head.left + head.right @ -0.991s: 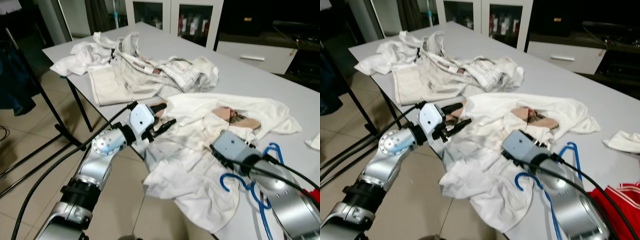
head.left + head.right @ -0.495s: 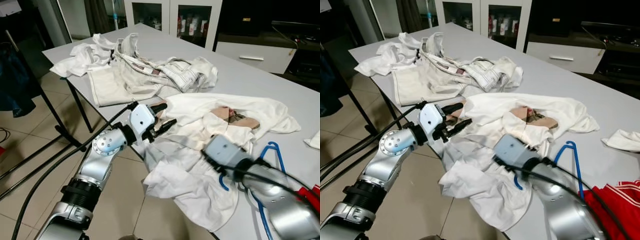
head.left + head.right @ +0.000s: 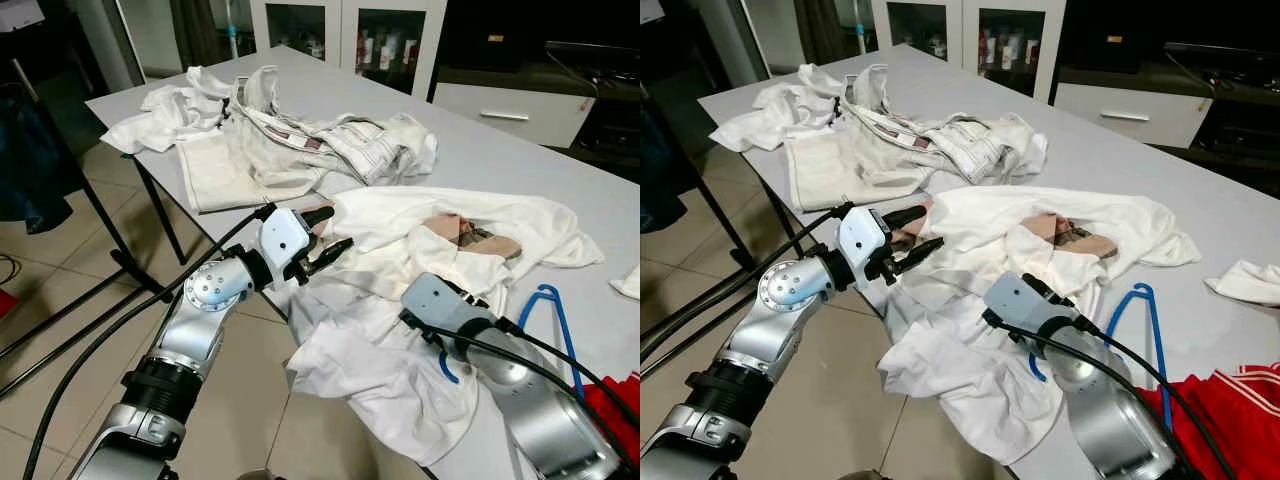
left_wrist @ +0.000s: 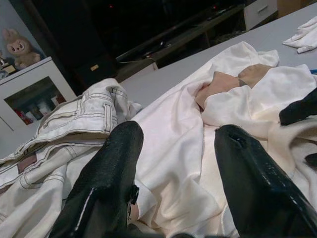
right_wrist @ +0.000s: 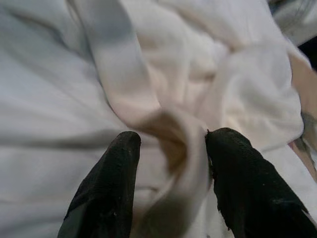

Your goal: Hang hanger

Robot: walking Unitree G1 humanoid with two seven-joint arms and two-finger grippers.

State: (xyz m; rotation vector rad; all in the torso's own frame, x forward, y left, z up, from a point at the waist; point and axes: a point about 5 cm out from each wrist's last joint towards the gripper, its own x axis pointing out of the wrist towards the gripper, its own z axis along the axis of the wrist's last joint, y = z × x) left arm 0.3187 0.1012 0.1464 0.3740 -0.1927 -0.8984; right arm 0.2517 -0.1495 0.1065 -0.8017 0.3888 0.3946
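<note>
Blue hanger (image 3: 556, 318) – flat, partly under right arm

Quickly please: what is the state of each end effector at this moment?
Left end effector: open, holding nothing, at the table edge by the white shirt.
Right end effector: open, fingers on either side of a fold of the white shirt, not closed on it.

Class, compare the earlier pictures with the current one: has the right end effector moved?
Yes. The right end effector has travelled to the robot's left, away from the blue hanger and further over the white garment on the grey table.
</note>
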